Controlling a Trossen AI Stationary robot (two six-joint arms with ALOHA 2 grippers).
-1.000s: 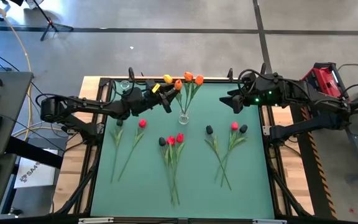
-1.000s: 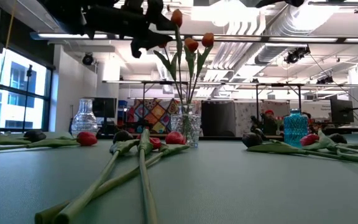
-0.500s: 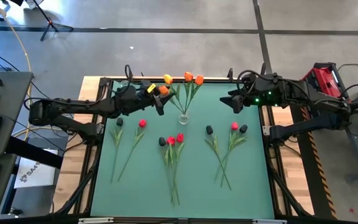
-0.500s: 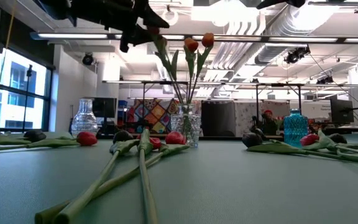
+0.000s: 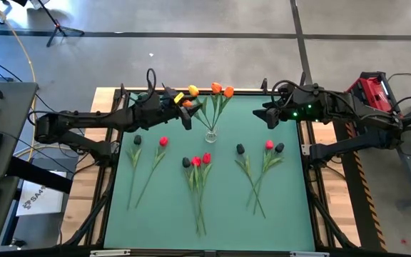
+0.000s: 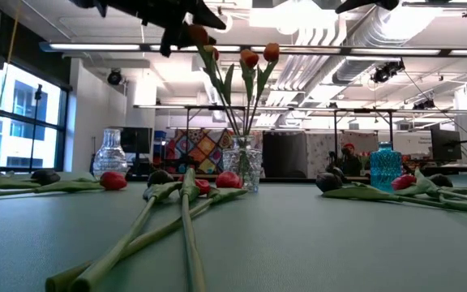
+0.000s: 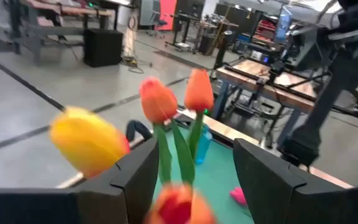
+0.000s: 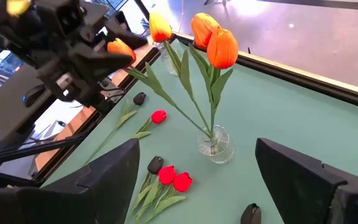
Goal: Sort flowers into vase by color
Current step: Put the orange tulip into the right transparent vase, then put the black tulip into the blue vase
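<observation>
Tulips with thin green stems lie loose on the green table mat (image 5: 291, 207); nearest the front edge, a bunch of two red heads (image 5: 201, 159) and one dark head (image 5: 186, 162) lies just in front of the vase, stems trailing forward; to the vase's right lies a cluster of one red head (image 5: 269, 145) between two dark heads (image 5: 240, 148); to its left lie a single red tulip (image 5: 163, 141) and a single dark tulip (image 5: 137, 140); the vase itself holds orange tulips (image 5: 222, 90) standing upright; behind and left of the vase, the left gripper (image 5: 184, 108) hangs in the air, fingers part open around an orange tulip head (image 5: 187, 104), with a yellow tulip (image 5: 193, 91) just beside it; behind and right of the vase, the right gripper (image 5: 265, 114) hovers with fingers spread wide, holding nothing.
</observation>
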